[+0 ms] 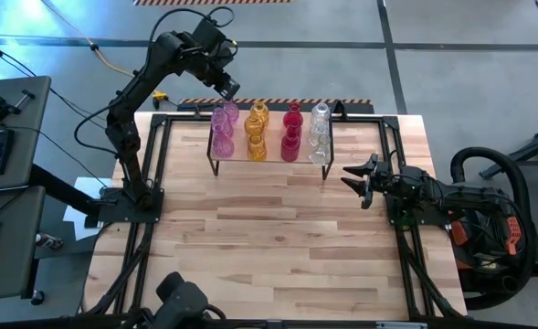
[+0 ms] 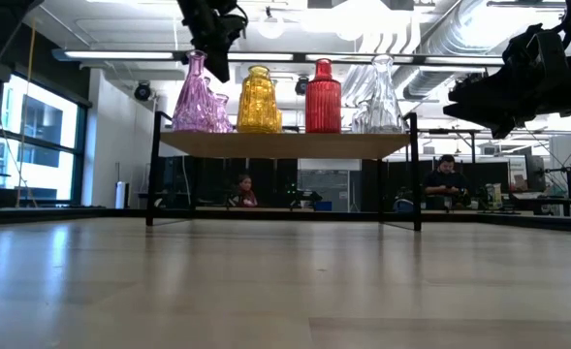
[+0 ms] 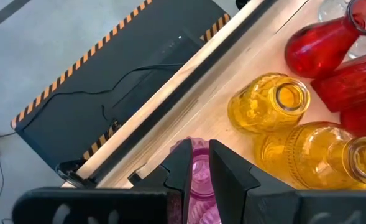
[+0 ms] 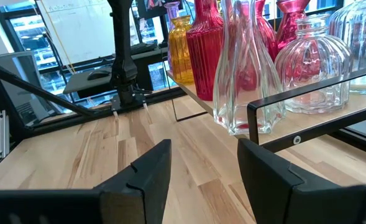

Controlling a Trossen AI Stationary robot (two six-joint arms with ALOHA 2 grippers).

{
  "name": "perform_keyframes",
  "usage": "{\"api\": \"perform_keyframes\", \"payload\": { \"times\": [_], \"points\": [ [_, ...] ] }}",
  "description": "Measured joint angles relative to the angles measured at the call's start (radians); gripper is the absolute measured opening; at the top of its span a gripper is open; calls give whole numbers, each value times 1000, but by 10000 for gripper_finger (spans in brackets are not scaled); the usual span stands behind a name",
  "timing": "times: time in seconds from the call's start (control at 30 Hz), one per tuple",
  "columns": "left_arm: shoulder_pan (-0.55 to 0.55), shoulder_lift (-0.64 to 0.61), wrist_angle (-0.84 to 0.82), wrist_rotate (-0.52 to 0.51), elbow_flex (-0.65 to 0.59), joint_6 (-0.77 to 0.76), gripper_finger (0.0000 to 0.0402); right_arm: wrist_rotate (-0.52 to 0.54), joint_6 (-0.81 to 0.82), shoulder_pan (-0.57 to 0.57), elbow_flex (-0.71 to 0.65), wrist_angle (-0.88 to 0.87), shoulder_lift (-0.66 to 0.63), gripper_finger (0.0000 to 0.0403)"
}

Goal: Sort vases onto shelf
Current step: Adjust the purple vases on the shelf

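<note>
Shelf: stands at the far middle of the surface; every vase is on it, in four colour groups.
Pink vases: leftmost on the shelf; at least two, exact count unclear.
Yellow vases: next along; two seen in the left wrist view.
Red vases: third group; at least two.
Clear vases: right end of the shelf; at least two.
Left gripper: above the shelf's far left end, fingers nearly together astride the rim of a pink vase.
Right gripper: just right of the shelf, well above the surface, fingers apart, holding nothing.
</note>
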Motion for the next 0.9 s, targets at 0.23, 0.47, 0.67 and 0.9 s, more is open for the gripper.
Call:
{"api": "perform_keyframes", "payload": {
  "times": [0.23, 0.47, 0.67, 0.9],
  "points": [
    [-10, 0, 1, -3, 0, -27, 44, 0, 0, 0, 0, 0, 0, 170],
    [-21, 0, -14, -25, -1, -64, 44, 0, 0, 0, 0, 0, 0, 170],
    [-34, 0, -25, -74, -8, -52, 44, 0, 0, 0, 0, 0, 0, 170],
    [-35, -1, -31, -66, -8, -64, 46, 0, 0, 0, 0, 0, 0, 170]
  ]
}}
